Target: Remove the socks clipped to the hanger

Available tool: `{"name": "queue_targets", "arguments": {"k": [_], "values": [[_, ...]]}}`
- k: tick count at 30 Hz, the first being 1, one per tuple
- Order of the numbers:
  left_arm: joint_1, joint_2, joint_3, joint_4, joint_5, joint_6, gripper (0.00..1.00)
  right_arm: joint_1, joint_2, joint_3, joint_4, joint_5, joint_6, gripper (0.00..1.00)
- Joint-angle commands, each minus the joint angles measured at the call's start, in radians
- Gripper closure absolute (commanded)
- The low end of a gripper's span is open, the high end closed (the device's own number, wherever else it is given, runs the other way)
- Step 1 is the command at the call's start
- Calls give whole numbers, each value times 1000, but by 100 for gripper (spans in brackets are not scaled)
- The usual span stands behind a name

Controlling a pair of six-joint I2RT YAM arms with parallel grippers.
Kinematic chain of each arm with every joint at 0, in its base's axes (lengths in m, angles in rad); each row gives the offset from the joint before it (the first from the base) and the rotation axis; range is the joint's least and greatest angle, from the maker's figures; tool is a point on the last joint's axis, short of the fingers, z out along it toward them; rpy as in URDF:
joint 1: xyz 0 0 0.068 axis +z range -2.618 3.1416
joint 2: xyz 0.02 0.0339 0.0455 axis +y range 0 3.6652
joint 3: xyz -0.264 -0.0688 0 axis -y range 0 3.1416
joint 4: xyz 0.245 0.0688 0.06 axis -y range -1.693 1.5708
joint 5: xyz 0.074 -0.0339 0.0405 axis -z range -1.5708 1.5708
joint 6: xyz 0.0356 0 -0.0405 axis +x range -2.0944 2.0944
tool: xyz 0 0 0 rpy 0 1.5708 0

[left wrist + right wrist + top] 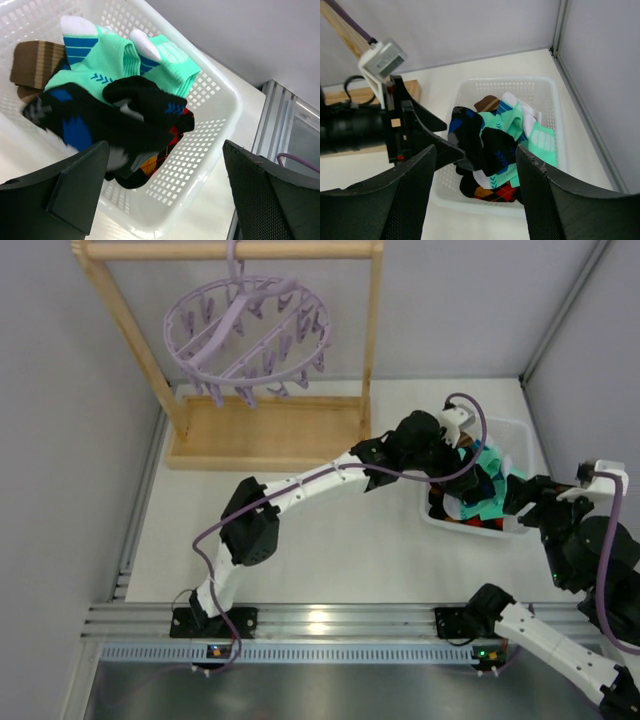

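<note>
The left gripper [164, 160], spread, hangs over the basket [220, 105], socks [115, 85] heaped within its rim; right gripper [475, 152], spread, hovers beside. White table [330, 550], grey walls [60, 440]; hanger [247, 335] well apart.

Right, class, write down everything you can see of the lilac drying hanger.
The hanger is pale lilac plastic: one oval ring with a straight bar across it and an arched handle, with many small pegs dangling beneath. Its hook sits over the wooden rack's top rail, so it hangs tilted above the rack's base. All the pegs look bare.
</note>
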Motion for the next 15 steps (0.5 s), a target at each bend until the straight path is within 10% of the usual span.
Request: {"name": "queue_targets", "arguments": {"k": [1, 8, 15], "values": [[3, -90, -58, -33, -65, -7, 2, -5, 65, -18, 44, -23, 12, 38], [20, -243, -197, -102, -313, -26, 2, -5, 156, -22, 90, -21, 24, 36], [152, -639, -675, -143, -660, -134, 2, -9, 254, -20, 133, -92, 39, 32]]}}
